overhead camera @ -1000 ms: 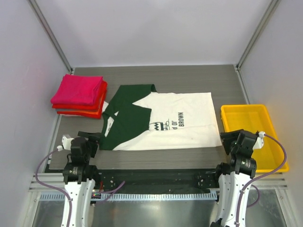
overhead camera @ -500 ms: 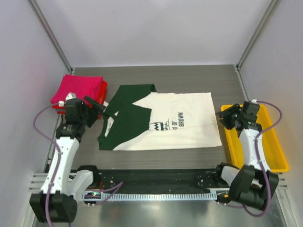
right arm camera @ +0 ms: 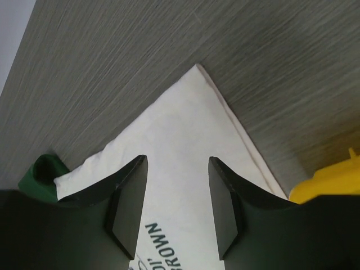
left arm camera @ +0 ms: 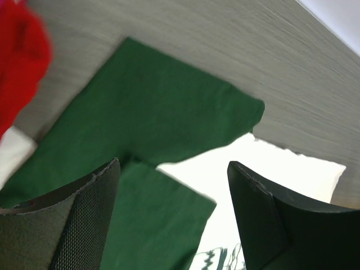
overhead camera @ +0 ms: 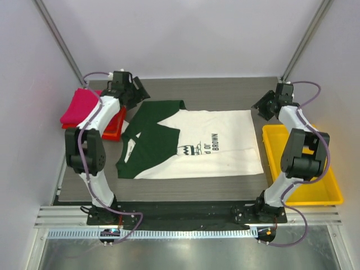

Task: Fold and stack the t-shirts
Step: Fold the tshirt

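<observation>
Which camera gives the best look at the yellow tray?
The top external view: nearly the whole yellow tray shows, the right arm crossing part of it. The right wrist view catches only one corner at its frame's edge. The left wrist view shows none of it.

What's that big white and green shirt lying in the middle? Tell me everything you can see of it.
The t-shirt looks like soft cloth: cream-white body, dark green shoulders and sleeves, dark print reading BROWN. It lies partly folded on the grey table, neck to the left. The left gripper hovers open over a green sleeve, the right gripper over a far hem corner; neither holds it.
</observation>
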You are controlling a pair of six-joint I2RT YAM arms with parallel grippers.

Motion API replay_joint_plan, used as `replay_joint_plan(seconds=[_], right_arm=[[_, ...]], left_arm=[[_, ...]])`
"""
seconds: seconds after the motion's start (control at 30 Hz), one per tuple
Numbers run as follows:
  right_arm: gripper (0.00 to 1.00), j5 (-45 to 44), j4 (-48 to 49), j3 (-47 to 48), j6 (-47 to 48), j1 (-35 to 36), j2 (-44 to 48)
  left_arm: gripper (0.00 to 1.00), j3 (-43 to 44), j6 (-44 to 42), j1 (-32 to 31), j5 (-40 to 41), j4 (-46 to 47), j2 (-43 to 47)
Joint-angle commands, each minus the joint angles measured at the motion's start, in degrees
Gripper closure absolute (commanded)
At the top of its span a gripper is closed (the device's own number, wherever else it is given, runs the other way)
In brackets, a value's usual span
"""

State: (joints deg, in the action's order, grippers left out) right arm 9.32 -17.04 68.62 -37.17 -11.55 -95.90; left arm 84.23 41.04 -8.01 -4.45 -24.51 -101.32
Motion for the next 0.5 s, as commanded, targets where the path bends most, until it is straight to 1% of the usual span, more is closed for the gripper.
replay_joint_plan(seconds=[0.0,0.03,0.07,0.1,0.13,0.2,0.3,0.47], right_arm=[[0.48,-5.37,-0.62,8.51,3.06,0.39,-7.51],[0.49,-5.71,-1.85,10.29,3.68,0.74,-9.38],[0.50,-6.33,-2.38,12.13,4.03,0.91,-11.48],[0.50,-7.38,-3.52,15.11,4.29,1.09,-14.64],[0.50,-7.65,-3.53,16.36,4.47,1.18,-16.06],[0.50,-7.65,-3.53,19.16,4.74,1.53,-19.66],[0.49,-6.95,-3.62,22.16,5.09,1.97,-22.57],[0.49,-6.33,-3.62,23.66,5.00,3.11,-26.18]], left_arm=[[0.22,8.65,-5.69,-2.97,2.06,0.87,-7.72],[0.22,12.85,-6.40,-3.50,3.81,-0.26,-9.84],[0.22,14.98,-7.19,-4.29,3.92,-0.62,-11.52],[0.22,16.92,-8.07,-4.64,6.01,-1.06,-13.01],[0.22,20.07,-9.38,-4.91,6.81,-1.50,-15.99],[0.22,23.51,-10.53,-5.52,9.71,-1.50,-18.20],[0.21,26.33,-12.29,-5.52,12.70,-1.42,-21.63],[0.20,29.06,-13.97,-5.35,14.11,-2.38,-26.02]])
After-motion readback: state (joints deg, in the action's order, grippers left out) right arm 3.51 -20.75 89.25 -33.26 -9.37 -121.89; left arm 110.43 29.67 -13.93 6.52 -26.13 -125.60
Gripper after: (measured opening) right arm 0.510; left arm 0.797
